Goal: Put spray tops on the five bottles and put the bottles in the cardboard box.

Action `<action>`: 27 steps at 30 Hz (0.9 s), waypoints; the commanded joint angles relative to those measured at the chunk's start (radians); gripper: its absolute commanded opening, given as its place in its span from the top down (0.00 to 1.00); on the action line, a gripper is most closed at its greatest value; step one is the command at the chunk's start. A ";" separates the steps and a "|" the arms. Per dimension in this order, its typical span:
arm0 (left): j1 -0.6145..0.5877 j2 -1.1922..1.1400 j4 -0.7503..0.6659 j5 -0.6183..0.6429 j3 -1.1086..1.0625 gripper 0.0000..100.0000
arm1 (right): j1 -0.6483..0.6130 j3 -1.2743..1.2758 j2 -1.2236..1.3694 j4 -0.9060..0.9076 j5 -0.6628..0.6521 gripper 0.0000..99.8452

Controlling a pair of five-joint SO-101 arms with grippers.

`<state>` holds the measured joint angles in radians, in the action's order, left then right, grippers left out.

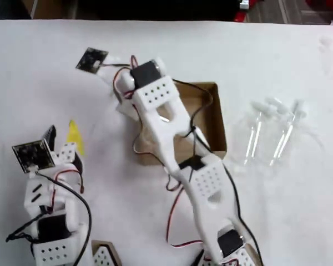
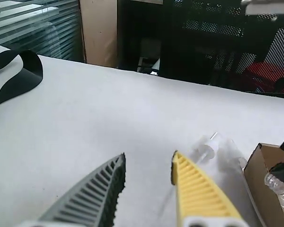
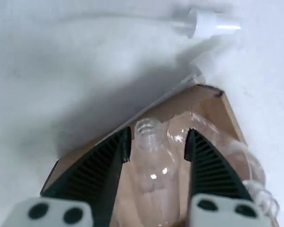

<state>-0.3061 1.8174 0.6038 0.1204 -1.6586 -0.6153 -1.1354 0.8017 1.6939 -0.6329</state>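
In the high view the right arm point(image 1: 166, 122) hides much of the cardboard box point(image 1: 217, 119), over which the right end effector point(image 3: 157, 135) stands open astride a topless clear bottle point(image 3: 151, 179) lying inside, contact unclear, while the left end effector point(image 2: 149, 158) gapes empty over the white desk point(image 2: 85, 118) before a dark room.

Clear, seemingly capless bottle point(image 3: 154, 189) in cardboard box point(image 3: 213, 113); spray top point(image 3: 210, 24) outside.
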 commanded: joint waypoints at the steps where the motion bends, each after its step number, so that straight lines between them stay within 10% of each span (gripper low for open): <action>1: -0.002 0.010 -0.028 -0.015 0.005 0.85 | 0.012 -0.110 0.059 0.031 -0.020 0.82; 27: -0.002 0.010 -0.031 -0.015 0.005 0.85 | 0.033 -0.028 0.076 0.033 -0.052 0.91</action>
<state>-0.3061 1.8174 0.6022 0.1174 -1.6586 -0.6015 -1.1584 0.8999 1.6985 -0.6728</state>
